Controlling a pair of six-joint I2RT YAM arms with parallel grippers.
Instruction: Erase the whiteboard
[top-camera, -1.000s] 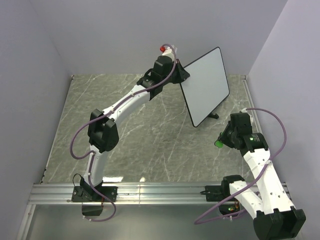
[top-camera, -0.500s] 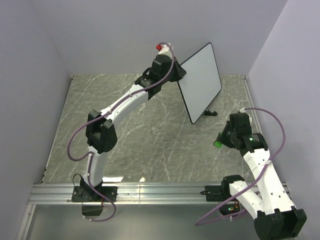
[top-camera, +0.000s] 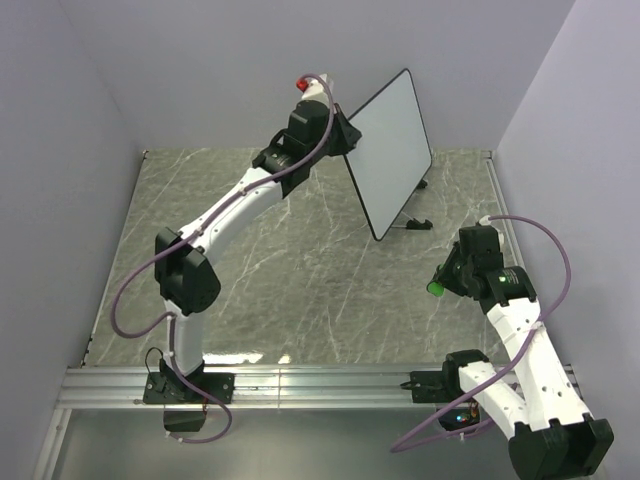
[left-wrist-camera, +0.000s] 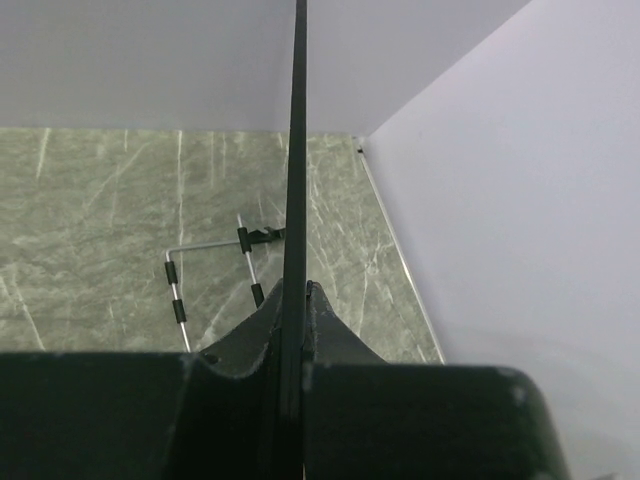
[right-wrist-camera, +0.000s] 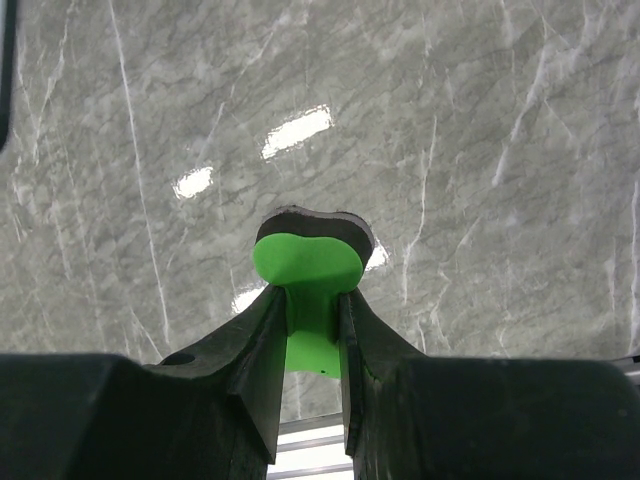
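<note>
So the left tool (top-camera: 343, 138) is pressed together on the left edge of the big flat white whiteboard with the thin black rim and rounded corners (top-camera: 392, 148), pinching it. It holds the board up toward the back right of the grey-green marble counter (top-camera: 280, 260), standing on edge and leaning, its white face turned to the front. From the left wrist camera you get the whiteboard (left-wrist-camera: 297, 140) dead edge-on, just a thin black line running up the middle of the picture, with the left tool (left-wrist-camera: 292, 315) clamped on either face of it. Under it there's a thin metal wire stand with black sleeves (left-wrist-camera: 210, 270) down by the counter (left-wrist-camera: 90, 200). From above, its little black feet (top-camera: 418, 224) show just beside the board's lower corner. Can't tell if the stand is actually touching the counter or hanging off the board. The right tool (top-camera: 441, 284) sits well apart from all that, nearer the front right, and it's squeezed onto a small bright green bow-shaped eraser (top-camera: 437, 288). In the right wrist view the right tool (right-wrist-camera: 312, 300) grips the eraser (right-wrist-camera: 305, 262) by its narrow waist, dark pad facing away, hovering over bare marble (right-wrist-camera: 480, 150). No marks I can make out on the white face from here.
</note>
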